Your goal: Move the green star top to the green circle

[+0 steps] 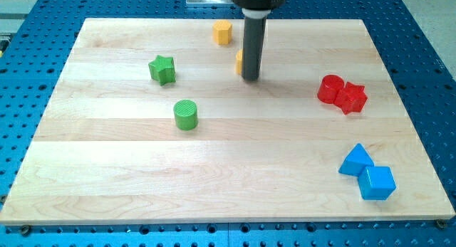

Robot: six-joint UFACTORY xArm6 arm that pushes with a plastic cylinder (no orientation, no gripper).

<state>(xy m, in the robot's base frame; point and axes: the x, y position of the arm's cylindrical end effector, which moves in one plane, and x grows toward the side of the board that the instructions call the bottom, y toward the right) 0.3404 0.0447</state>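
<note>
table [214, 169]: light wooden board on a blue perforated base, carrying every block
blue pair: blue triangle [355, 161] and blue cube [376, 183] touching, at the view's bottom right, well apart from the task
red pair: red cylinder [330, 88] touching red star [352, 98], at the view's right
green star [162, 69]: lies flat in the upper left part of the table, well to the view's left of my tip
green circle [185, 114]: just below the green star and slightly to the view's right, a clear gap between them
yellow blocks: yellow hexagon [223, 32] near the view's top; a second yellow block [239, 61] half hidden behind the rod, shape unclear
my tip [250, 79]: rests on the table beside that hidden yellow block; there is no gripper, so nothing opens or holds
deciding relation: the star sits almost where it should already, so I judge only a short push from the star's upper-left side is needed, and my tip is on the wrong side
</note>
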